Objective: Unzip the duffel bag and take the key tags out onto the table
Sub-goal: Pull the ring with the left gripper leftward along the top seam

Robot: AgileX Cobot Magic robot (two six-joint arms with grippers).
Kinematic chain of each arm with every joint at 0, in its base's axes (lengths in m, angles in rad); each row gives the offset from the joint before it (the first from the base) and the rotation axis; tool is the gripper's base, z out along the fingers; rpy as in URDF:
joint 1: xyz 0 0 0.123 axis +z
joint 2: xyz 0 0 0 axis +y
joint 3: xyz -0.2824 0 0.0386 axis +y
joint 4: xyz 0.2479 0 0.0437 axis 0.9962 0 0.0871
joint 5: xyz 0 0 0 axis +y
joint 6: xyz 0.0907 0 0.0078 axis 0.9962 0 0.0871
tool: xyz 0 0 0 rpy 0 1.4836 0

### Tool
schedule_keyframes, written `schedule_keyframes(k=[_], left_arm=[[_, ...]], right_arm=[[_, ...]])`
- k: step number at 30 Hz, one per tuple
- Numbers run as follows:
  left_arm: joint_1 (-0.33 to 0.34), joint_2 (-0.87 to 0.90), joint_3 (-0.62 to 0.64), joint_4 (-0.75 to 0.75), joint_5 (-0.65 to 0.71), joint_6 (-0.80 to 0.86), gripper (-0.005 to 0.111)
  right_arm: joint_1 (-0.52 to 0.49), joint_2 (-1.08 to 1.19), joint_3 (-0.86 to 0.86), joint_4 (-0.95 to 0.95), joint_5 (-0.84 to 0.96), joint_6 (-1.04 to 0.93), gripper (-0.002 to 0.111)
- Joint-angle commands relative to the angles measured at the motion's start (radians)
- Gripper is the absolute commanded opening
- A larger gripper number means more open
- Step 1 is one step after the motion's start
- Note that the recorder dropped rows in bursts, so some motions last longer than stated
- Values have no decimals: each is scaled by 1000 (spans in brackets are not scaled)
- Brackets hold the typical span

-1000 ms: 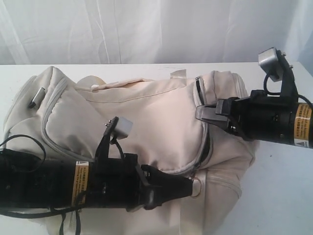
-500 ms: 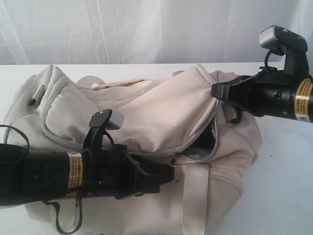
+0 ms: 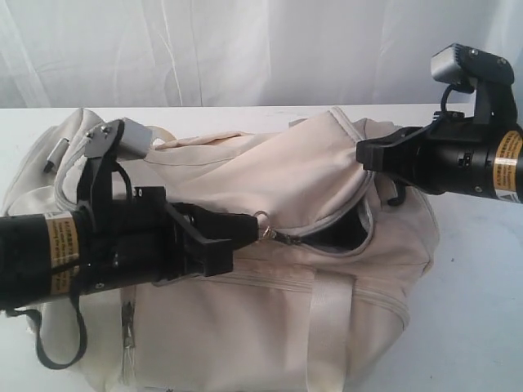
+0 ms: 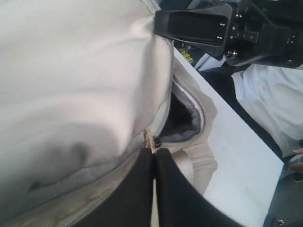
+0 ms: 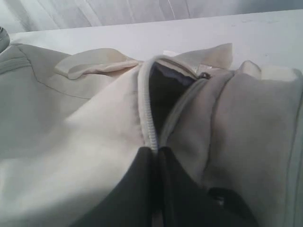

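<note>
The cream duffel bag [image 3: 270, 310] lies across the white table [image 3: 478, 318]. My left gripper [image 3: 250, 224] is shut on the metal ring of the zipper pull [image 3: 261, 220], seen at the fingertips as the ring [image 4: 149, 141]. The grey zipper is parted to the right of it, showing dark lining [image 3: 343, 235] [image 4: 182, 118]. My right gripper [image 3: 360, 153] is shut on the zipper edge of the bag's flap [image 5: 150, 128] and holds it raised above the opening [image 5: 165, 92]. The key tags are hidden.
A shiny webbing strap [image 3: 327, 327] runs down the bag's near side. A small zip pocket [image 3: 55, 155] sits at the bag's far left end. White curtain hangs behind the table. Bare tabletop [image 3: 482, 245] lies to the right of the bag.
My left gripper has drawn the zipper ring leftward and toward the back along the bag, lengthening the gap. My right gripper closed on the flap edge a second ago and now holds still.
</note>
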Motion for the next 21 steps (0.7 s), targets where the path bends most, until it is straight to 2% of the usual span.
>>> schedule_keyframes(k=[1,6,12,21], left_arm=[[2,-87,1,61,132,-50,0],[2,-174,1,154,263,-181,0],[2,-259,51,221,343,-324,0],[2,-441,106,216,591,-360,0]], right_arm=[[-2,-10,-4,-9,5,-3,0],[-2,-10,-4,-9,5,-3,0],[-2,-10,-4,-9,5,-3,0],[-2,-10,-4,-9,5,-3,0]])
